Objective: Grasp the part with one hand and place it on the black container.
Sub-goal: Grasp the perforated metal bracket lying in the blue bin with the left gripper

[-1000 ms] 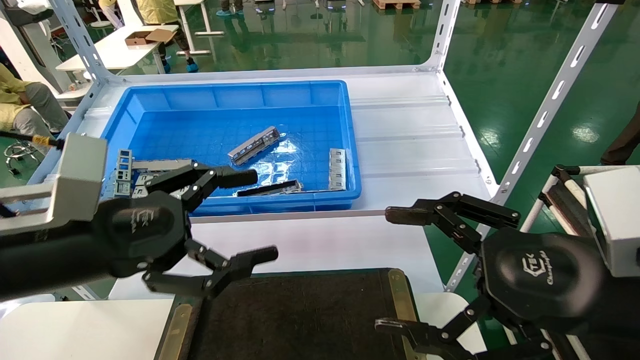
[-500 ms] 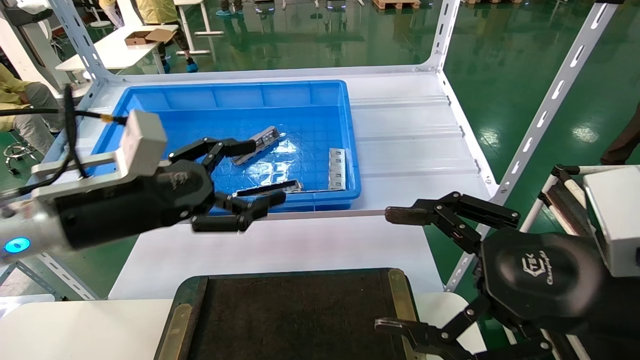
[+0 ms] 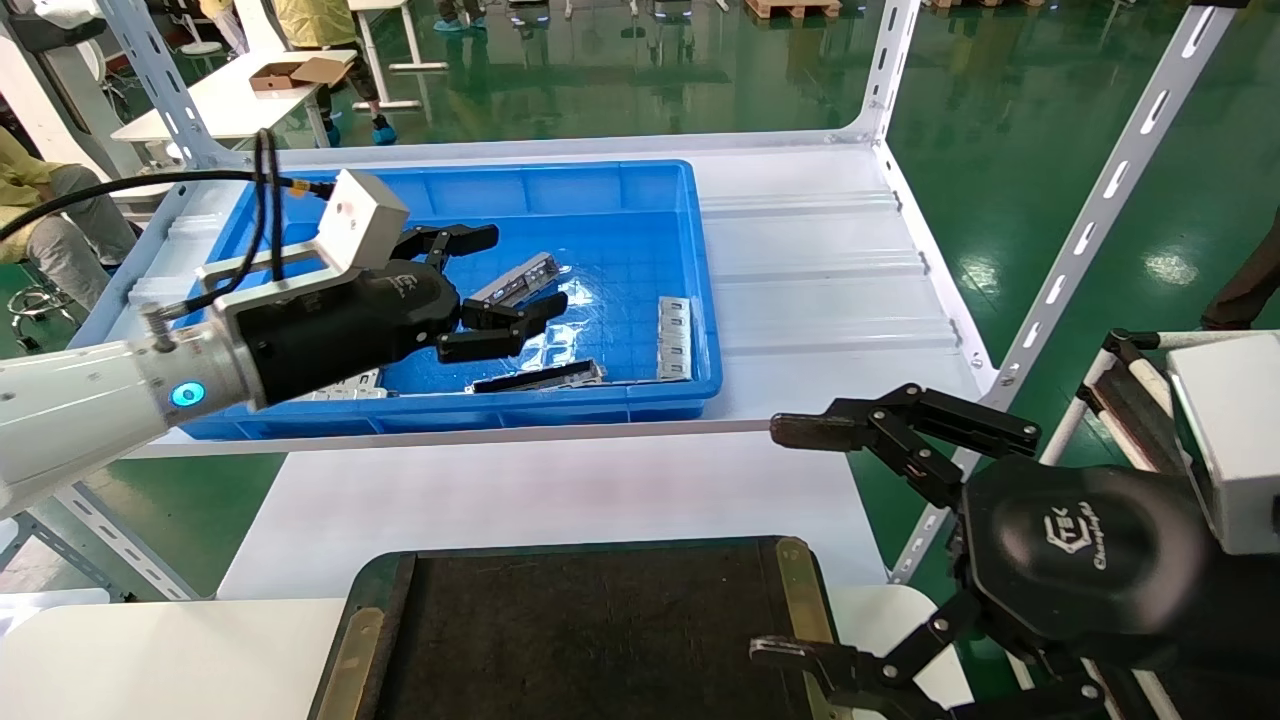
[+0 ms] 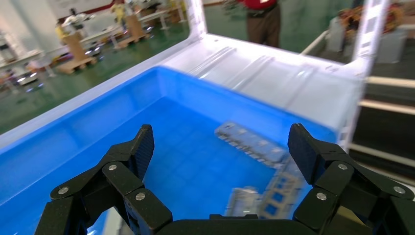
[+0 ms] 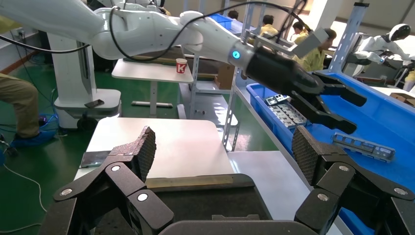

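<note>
We saw the left gripper [image 3: 495, 285] spread wide, empty, the part [image 3: 515, 279] lying diagonally between its fingers at frame centre-left.

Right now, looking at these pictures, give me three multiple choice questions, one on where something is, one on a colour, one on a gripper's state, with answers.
1. Where does the part lie?
A. in the bin
B. on the black container
C. on the floor

2. What colour is the bin?
A. red
B. blue
C. yellow

3. How are the left gripper's fingers?
A. shut on the part
B. shut, empty
C. open, empty

Answers:
1 A, the strip rests on the bin's floor.
2 B, its walls are bright blue.
3 C, the fingers are spread above the part; the black container holds nothing in view, and the right gripper waits open beside it.
</note>
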